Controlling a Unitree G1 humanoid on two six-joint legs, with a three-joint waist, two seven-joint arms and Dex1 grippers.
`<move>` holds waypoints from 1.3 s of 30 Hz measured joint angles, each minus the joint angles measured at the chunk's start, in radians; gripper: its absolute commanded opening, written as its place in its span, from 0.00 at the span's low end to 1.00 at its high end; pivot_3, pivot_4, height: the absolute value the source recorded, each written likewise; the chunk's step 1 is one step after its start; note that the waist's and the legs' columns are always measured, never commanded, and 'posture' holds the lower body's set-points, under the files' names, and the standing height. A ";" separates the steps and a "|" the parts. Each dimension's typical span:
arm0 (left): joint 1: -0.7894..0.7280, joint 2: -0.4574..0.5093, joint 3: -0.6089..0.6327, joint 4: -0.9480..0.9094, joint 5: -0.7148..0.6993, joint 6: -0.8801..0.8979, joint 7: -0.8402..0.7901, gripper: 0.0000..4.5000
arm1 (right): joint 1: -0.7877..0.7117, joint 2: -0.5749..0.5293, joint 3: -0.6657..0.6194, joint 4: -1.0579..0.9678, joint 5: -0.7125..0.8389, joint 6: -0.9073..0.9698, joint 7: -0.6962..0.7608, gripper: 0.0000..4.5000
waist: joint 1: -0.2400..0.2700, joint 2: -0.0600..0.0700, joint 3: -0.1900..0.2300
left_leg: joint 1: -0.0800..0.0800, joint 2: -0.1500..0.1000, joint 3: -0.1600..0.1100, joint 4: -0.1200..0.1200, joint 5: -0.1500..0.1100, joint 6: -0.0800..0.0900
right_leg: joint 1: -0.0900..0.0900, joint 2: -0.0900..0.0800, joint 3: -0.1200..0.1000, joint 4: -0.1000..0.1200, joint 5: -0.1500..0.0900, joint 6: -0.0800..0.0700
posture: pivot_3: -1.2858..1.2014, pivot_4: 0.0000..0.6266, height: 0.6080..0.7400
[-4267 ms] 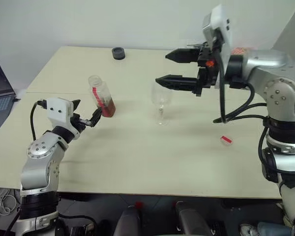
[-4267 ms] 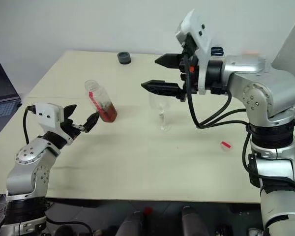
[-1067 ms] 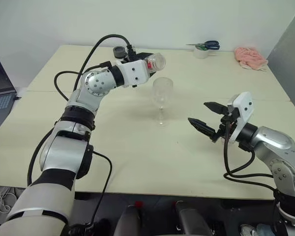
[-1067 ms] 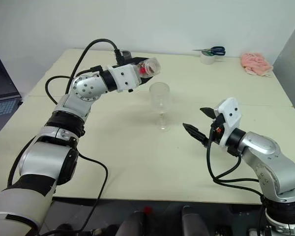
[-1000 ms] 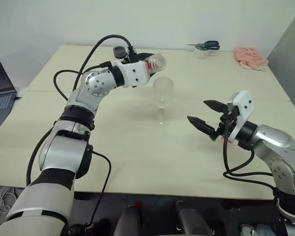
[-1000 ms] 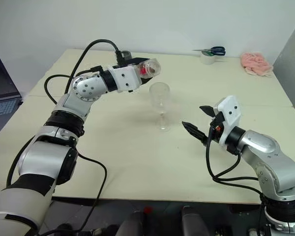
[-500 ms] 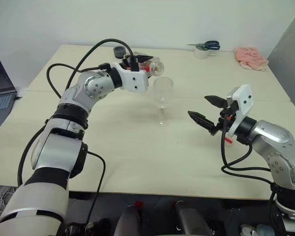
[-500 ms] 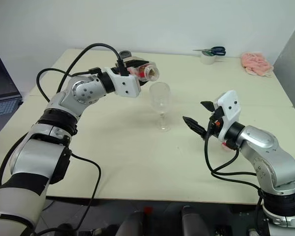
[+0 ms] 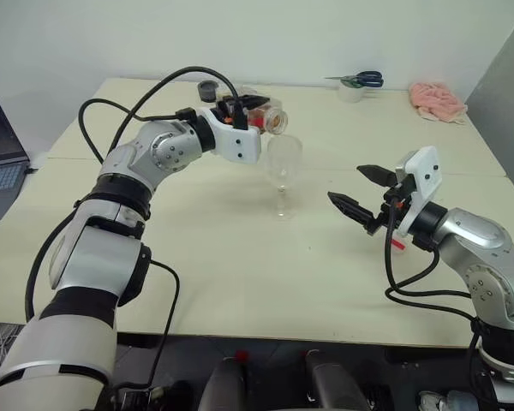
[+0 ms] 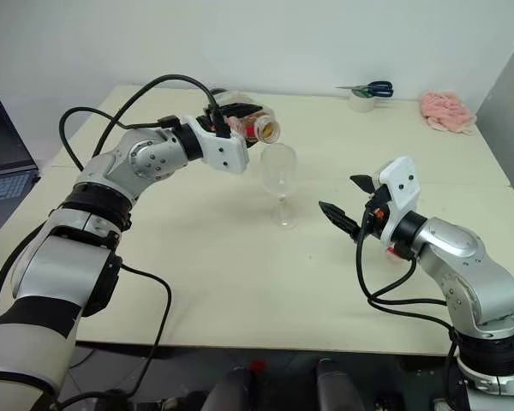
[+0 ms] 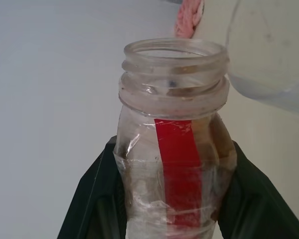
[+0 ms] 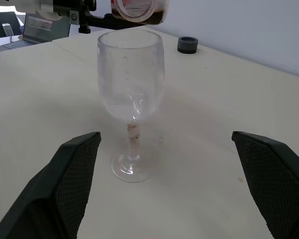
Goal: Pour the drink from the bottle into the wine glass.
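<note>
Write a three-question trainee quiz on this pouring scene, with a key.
1. True or false: the bottle is capped.
2. Which gripper holds the bottle: A left, B right?
3. Fill in: the bottle's mouth is tipped over the rim of the ____.

Key
1. False: its mouth is open.
2. A; the right gripper is open beside the glass.
3. Glass, which stands upright on the table.

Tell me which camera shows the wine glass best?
The right wrist view: the wine glass stands whole and close, from rim to foot, with the bottle mouth just above its rim. The two head views show it small, mid-table. The left wrist view catches just a piece of its bowl beside the bottle's open mouth.
</note>
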 measured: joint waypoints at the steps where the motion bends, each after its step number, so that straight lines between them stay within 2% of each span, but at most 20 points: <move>1: 0.000 0.003 -0.003 0.001 0.008 -0.001 0.007 0.40 | 0.000 0.000 0.000 0.000 0.000 0.000 0.000 1.00 | 0.000 0.000 0.000 | 0.000 0.000 0.000 0.000 0.000 0.000 | 0.000 0.000 0.000 0.000 0.000 0.000 | 0.52 0.24 1.00; 12: -0.037 0.021 -0.034 0.015 0.085 -0.016 0.132 0.40 | -0.002 -0.002 0.000 0.001 -0.005 -0.001 0.000 1.00 | 0.001 0.000 0.000 | 0.000 0.000 0.000 0.000 0.000 0.000 | 0.000 0.000 0.000 0.000 0.000 0.000 | 0.52 0.24 1.00; 39: -0.071 0.040 -0.090 0.043 0.147 -0.041 0.202 0.40 | -0.021 0.000 0.017 0.021 -0.036 -0.022 0.001 1.00 | 0.001 0.000 0.000 | 0.000 0.000 0.000 0.001 0.000 0.000 | 0.000 0.000 0.000 0.001 0.000 0.000 | 0.52 0.24 1.00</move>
